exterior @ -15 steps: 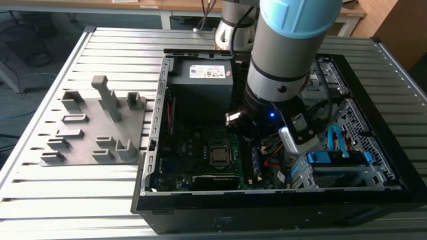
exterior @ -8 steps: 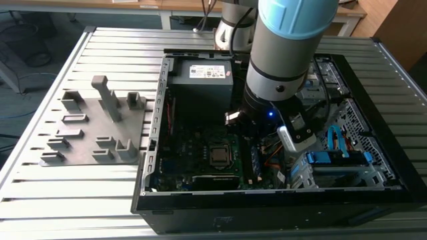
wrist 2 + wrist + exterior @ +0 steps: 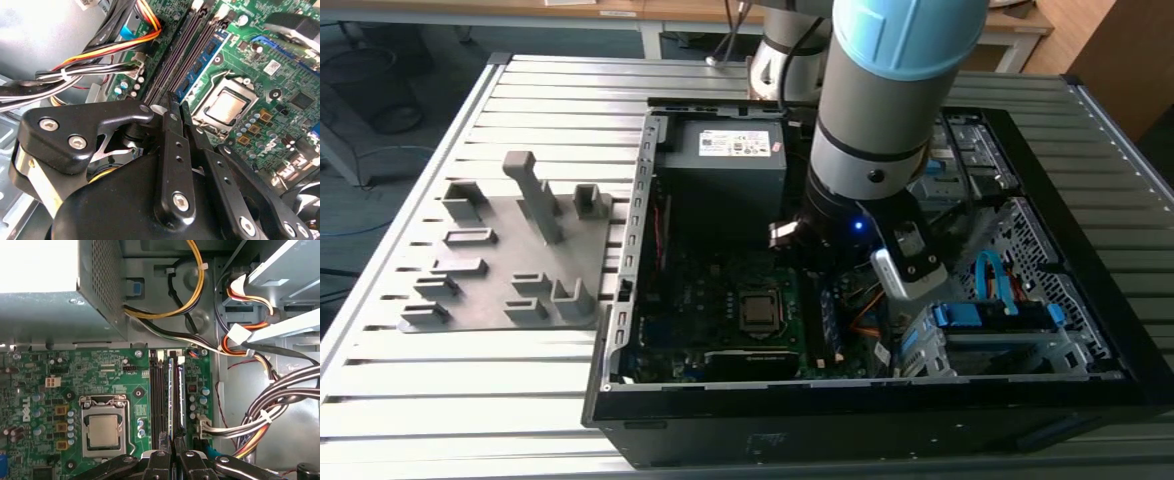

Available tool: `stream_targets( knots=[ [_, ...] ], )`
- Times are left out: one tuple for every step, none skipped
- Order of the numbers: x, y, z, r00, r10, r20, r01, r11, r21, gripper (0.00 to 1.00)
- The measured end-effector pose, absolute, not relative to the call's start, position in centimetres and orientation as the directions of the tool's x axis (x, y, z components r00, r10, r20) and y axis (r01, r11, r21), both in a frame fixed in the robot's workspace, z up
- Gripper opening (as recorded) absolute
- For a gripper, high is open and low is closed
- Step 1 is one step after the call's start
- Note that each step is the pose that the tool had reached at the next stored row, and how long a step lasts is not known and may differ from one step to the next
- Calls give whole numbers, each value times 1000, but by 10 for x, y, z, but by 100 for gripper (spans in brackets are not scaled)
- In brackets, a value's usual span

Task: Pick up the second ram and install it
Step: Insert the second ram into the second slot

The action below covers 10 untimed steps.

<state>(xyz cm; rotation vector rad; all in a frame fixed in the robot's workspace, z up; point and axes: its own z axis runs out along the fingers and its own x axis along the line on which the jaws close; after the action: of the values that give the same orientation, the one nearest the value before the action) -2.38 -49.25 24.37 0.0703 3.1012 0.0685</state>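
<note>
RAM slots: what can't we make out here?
- Exterior view: the arm blocks the far part of the slots.
- First wrist view: the pincer covers the slots' near end, so any latches there are hidden.
- Second wrist view: the pincer hides one end of the blue-green stick, so full seating can't be judged.

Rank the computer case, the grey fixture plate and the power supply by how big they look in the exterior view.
1. Computer case, largest.
2. Grey fixture plate on the exterior view's left.
3. Power supply, smallest; the arm hides part of it, so its full extent is unsure.
</note>
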Motion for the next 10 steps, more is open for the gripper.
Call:
stream_targets(
  knots=[
    [-24,-491,243,-998,46,-38,44,998,45,14],
    [-24,-490,242,-998,46,-38,44,998,45,14],
    [-24,-490,242,-998,46,-38,44,998,45,14],
    [-24,-489,241,-998,46,-38,44,998,45,14],
    [-24,-489,240,-998,46,-38,44,998,45,14],
    [-24,-488,240,-998,46,-38,44,998,45,14],
    [-25,-488,239,-998,46,-38,44,998,45,14],
    [-25,-488,239,-998,46,-38,44,998,44,14],
    [-26,-489,239,-998,46,-38,44,998,43,14],
    [-26,-489,239,-998,46,-38,44,998,42,14]
  ],
)
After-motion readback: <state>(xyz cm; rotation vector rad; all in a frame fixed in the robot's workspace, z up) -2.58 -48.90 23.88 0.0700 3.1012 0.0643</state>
